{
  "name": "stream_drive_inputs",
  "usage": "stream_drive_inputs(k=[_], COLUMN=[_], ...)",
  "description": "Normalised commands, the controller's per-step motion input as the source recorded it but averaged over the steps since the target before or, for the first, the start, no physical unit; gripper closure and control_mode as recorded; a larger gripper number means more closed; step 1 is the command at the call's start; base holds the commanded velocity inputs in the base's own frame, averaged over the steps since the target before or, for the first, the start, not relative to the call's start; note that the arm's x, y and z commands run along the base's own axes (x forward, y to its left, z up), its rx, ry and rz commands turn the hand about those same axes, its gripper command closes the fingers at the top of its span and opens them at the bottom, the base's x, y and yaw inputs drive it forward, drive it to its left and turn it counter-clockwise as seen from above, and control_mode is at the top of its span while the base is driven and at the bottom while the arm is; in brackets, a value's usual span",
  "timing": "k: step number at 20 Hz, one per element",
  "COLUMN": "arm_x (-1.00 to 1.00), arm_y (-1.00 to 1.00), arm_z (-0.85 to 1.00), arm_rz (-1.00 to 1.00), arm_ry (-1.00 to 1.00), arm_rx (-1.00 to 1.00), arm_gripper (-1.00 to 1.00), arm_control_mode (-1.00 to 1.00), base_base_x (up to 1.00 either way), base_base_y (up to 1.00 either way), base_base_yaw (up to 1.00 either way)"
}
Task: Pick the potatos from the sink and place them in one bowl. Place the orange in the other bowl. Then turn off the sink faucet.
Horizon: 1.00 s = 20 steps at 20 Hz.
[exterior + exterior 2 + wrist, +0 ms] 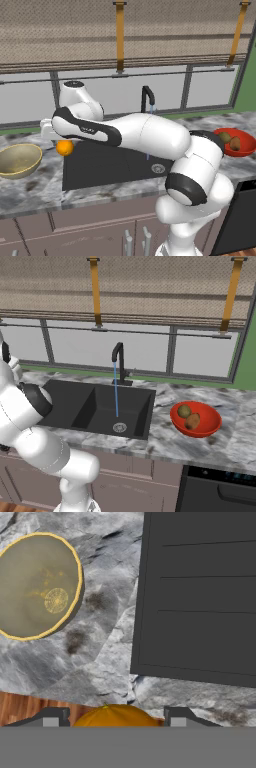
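- Tan-yellow round bowl with pale golden inside: sits on the grey marbled stone counter, left of the basin, nothing in it. This is your target; in the hand view the bowl lies off to one side of the carried fruit, so you are not yet over it.
- Small smooth bright orange ball: hangs above the basin's left rim, near the bowl but apart from it. In the hand view the orange sits between the two dark finger tips.
- Two-finger gripper: clenched on the orange, jaws standing wide around it. Keep the squeeze steady and travel level; a round fruit is likely to roll out of a loosened hold.
- Advice for the step: carry leftward until the bowl's centre is beneath the fruit, lower close to the golden inside, then release, so the orange does not bounce over the rim.
- Large rectangular matte black sink: no fruit visible in it.
- Tall thin black faucet with hooked spout: a thin stream of water falls to the drain; you must shut it off afterwards.
- Shallow glossy red bowl: right of the sink, holding the olive-brown and reddish-brown potatoes.
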Motion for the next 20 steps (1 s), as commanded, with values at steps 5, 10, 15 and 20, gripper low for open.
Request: stream_drive_inputs(k=[5, 10, 15, 20], arm_x=[0.22, 0.09, 0.00, 0.02], arm_y=[0.28, 0.14, 0.18, 0.18], arm_z=[0.00, 0.00, 0.00, 0.00], arm_rz=[0.01, 0.00, 0.00, 0.00], arm_ry=[0.00, -0.01, 0.00, 0.00], arm_rx=[0.00, 0.00, 0.00, 0.00], arm_gripper=[1.00, 1.00, 1.00, 1.00], arm_control_mode=[-1.00, -1.00, -1.00, -1.00], base_base_x=[0.00, 0.00, 0.00, 0.00], base_base_y=[0.00, 0.00, 0.00, 0.00], base_base_yaw=[0.00, 0.00, 0.00, 0.00])
